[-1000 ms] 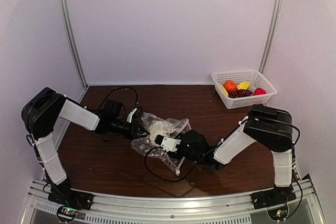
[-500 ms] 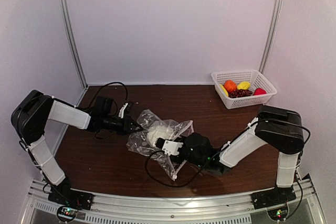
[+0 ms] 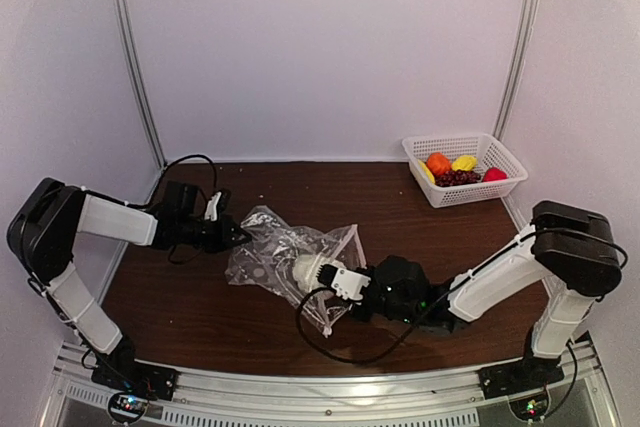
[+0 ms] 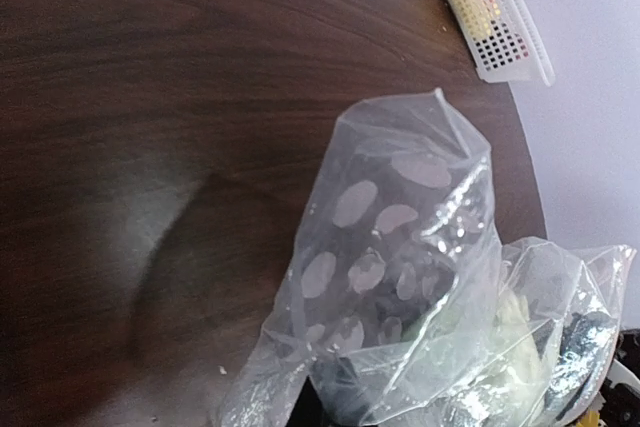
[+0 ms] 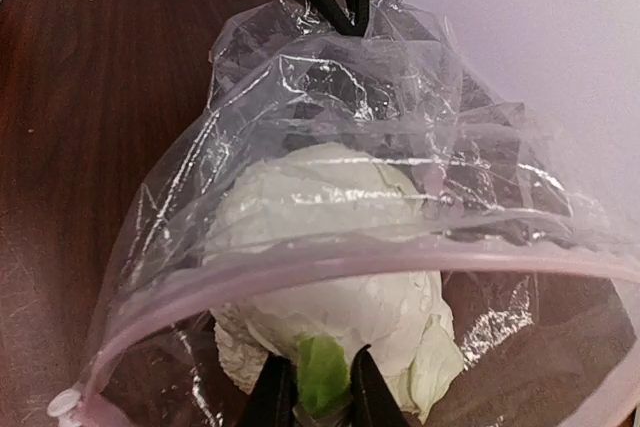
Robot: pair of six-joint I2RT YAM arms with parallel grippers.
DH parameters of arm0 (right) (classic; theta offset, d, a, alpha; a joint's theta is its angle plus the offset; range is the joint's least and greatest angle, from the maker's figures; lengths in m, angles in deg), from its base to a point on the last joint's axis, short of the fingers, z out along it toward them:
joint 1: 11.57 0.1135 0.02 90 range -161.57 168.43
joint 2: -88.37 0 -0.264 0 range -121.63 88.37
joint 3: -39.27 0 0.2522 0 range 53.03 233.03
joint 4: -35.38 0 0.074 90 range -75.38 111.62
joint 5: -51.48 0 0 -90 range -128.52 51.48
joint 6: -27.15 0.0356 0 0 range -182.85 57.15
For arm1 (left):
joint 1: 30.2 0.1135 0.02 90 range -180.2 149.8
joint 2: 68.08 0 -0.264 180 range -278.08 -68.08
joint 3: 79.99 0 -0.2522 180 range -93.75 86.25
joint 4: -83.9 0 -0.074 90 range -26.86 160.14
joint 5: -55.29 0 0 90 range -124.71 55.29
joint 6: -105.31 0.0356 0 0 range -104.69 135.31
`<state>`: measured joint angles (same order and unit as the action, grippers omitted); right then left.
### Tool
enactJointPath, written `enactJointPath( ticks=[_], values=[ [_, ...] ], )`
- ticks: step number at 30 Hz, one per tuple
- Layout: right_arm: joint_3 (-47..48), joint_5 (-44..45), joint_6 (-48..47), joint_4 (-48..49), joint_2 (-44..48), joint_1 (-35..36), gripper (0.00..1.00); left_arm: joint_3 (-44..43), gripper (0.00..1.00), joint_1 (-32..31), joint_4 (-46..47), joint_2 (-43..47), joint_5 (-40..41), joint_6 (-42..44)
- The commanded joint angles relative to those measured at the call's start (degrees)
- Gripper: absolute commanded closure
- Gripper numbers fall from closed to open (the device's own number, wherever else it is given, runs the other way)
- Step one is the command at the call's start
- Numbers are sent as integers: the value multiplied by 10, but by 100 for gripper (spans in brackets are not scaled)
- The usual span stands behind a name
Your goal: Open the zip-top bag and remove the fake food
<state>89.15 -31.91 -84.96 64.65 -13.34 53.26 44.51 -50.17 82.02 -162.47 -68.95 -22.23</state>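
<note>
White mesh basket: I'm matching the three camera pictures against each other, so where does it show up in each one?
Top external: the white mesh basket sits on the right side, just above mid-height.
Left wrist: only part of it shows, in the upper right corner.
Right wrist: not in it.
Shared landmark: the zip-top bag, seen in all three views.

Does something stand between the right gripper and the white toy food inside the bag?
Nothing visible does. The right gripper reaches through the zip-top bag's open mouth, pinching the white food's green leaf.
</note>
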Motion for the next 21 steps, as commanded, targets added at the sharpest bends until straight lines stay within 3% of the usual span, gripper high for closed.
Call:
enactJointPath(
  ticks=[1,14,21],
  values=[
    [-34,-26,56,-26,71,8,100,14,100,26,-8,26,68,-15],
    [-74,-16,137,-155,249,-3,100,25,100,43,-20,33,121,-24],
    [-75,-62,191,-174,354,-78,100,21,100,44,-6,18,114,-27]
  ],
)
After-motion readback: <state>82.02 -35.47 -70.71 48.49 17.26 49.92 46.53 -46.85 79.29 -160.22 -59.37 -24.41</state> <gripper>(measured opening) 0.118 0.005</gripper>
